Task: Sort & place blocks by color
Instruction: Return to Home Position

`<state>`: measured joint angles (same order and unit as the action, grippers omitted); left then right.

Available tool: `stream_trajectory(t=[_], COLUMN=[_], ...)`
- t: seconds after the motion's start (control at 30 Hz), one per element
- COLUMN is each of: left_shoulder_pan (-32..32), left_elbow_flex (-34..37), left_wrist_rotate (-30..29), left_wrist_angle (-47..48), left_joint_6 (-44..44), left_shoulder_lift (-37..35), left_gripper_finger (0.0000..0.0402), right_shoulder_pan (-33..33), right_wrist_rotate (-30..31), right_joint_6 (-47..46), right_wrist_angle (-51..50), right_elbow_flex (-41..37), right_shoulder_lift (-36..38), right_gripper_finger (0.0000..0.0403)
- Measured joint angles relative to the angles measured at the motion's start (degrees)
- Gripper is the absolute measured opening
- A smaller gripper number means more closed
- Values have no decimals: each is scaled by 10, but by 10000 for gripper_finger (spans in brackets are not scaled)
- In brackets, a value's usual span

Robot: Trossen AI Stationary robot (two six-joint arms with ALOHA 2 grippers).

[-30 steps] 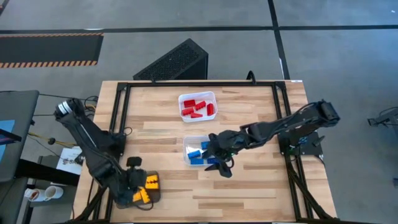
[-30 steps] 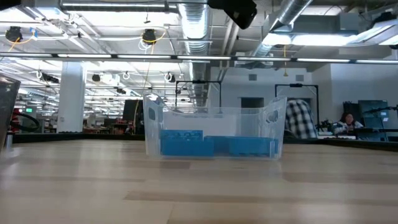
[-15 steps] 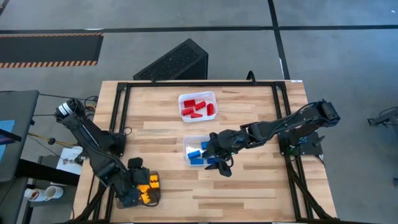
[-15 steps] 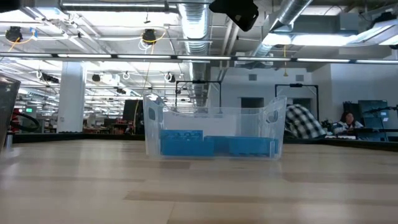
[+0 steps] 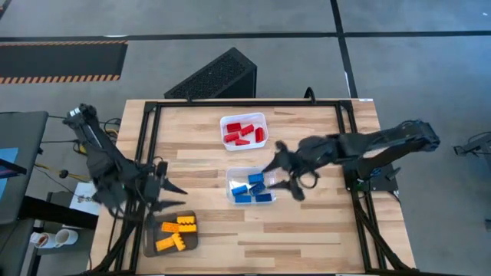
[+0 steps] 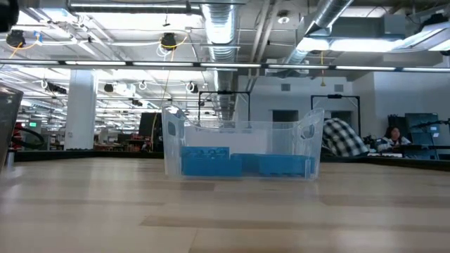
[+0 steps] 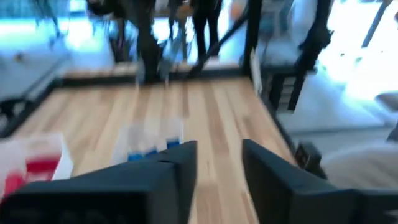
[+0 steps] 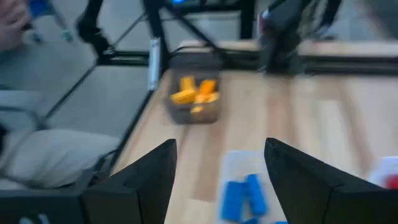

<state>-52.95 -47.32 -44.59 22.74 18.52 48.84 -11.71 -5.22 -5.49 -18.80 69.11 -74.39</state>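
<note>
Yellow blocks [image 5: 176,232] lie in a dark grey tray [image 5: 149,244] at the near left; the right wrist view shows the yellow blocks [image 8: 194,91] too. Red blocks [image 5: 244,133] fill a white tray [image 5: 244,117] at the far middle. Blue blocks [image 5: 251,188] sit in a clear tray [image 5: 232,175] at the centre, and the low view shows these blue blocks [image 6: 242,164] as well. My left gripper [image 5: 175,198] is open, raised just beyond the grey tray. My right gripper [image 5: 280,178] is open, just right of the clear tray. Both hold nothing.
A black frame [image 5: 245,103] runs along the table's far, left and right edges. Bare wood lies between the trays and across the near right. A dark slatted box [image 5: 215,77] stands on the floor beyond the table. People sit in the room behind [image 6: 394,137].
My left gripper has risen off the grey tray and drawn back toward the far edge, leaving the yellow blocks in it. My right gripper has lifted away from the clear tray's near right corner and moved right and toward the far edge. No block has shifted.
</note>
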Motion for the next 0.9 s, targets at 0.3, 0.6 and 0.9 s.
stream_trajectory(t=[0.3, 0.6, 0.9], left_shoulder_pan=[167, 330, 434], left_elbow_flex=[220, 242, 242], left_wrist_rotate=[180, 369, 446], left_wrist_angle=[-373, -457, -463], left_joint_6=[-160, -169, -196], left_shoulder_lift=[-158, -153, -174], left_gripper_finger=[8, 0, 0], right_shoulder_pan=[22, 37, 113], right_wrist_rotate=[24, 22, 22], right_joint_6=[40, 71, 25], right_wrist_angle=[-31, 65, 190], right_elbow_flex=[0, -116, -379], right_shoulder_lift=[75, 143, 360], right_gripper_finger=[234, 175, 106])
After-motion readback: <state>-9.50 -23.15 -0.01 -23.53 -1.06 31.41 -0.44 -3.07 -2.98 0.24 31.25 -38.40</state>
